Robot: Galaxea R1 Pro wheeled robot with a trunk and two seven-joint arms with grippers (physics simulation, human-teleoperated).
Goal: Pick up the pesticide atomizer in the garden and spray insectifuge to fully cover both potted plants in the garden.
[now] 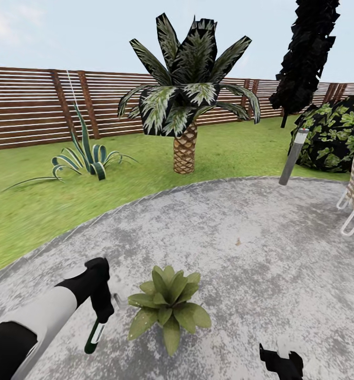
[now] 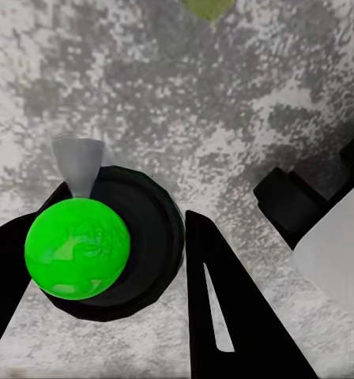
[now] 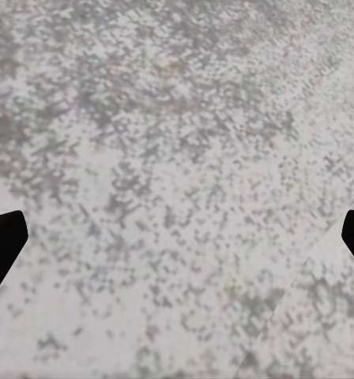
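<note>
Left end effector [image 1: 98, 309] clamps the pesticide atomizer [image 1: 94, 336] pointing down, beside potted plant [image 1: 169, 306].

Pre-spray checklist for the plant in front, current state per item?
1. Pesticide atomizer held in left pincer: ok, fingers close on either side of the bottle in the left wrist view.
2. Potted plant within view and close to the bottle: ok, just beside it on the patio.
3. Nozzle aimed at the plant: cannot tell.
4. Right pincer clear of the plant: ok, open, low over bare stone.
5. Second potted plant located: not ok.
</note>
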